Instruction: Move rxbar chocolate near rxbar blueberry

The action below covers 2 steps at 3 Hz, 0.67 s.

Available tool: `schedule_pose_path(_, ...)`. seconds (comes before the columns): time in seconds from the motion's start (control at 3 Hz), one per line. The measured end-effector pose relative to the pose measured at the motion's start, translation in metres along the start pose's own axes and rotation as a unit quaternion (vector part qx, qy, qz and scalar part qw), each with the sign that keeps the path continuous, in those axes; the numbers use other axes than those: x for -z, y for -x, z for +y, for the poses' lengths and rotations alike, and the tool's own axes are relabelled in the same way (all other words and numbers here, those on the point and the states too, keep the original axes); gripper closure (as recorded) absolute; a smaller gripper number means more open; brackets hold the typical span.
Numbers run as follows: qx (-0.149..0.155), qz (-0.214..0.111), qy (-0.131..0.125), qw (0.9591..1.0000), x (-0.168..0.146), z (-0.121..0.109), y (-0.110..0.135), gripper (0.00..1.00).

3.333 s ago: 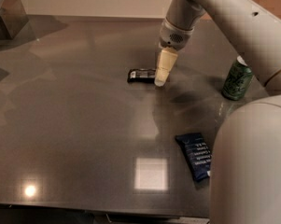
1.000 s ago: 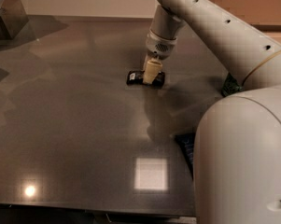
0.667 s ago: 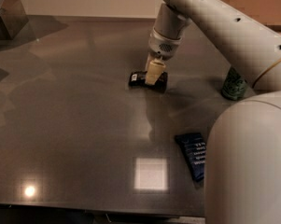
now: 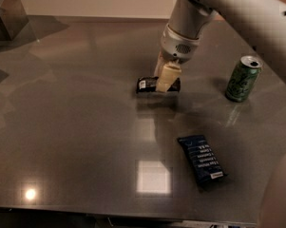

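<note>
The gripper is clamped on the chocolate bar at the table's middle rear. Its front finger covers part of the bar, and the rear finger is mostly hidden behind. Whether the bar rests on the table or sits just above it is hard to tell. The blueberry bar lies well apart, nearer the front right. A green can stands right. The arm runs off the top and right edges.
</note>
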State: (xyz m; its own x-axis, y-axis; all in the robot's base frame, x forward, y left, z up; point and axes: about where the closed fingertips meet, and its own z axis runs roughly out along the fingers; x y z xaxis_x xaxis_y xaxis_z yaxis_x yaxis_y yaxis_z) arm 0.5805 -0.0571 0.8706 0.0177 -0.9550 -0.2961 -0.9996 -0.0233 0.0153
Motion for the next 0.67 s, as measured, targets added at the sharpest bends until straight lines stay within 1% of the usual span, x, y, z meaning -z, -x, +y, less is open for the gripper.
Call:
schedule_pose_path(0.33, -0.004, -0.001, 0.009, 0.9999, 0.011, 0.039, -0.013, 1.0)
schedule_pose_path(0.67, -0.018, -0.006, 0.019, 0.9996, 0.014, 0.073, -0.026, 1.0)
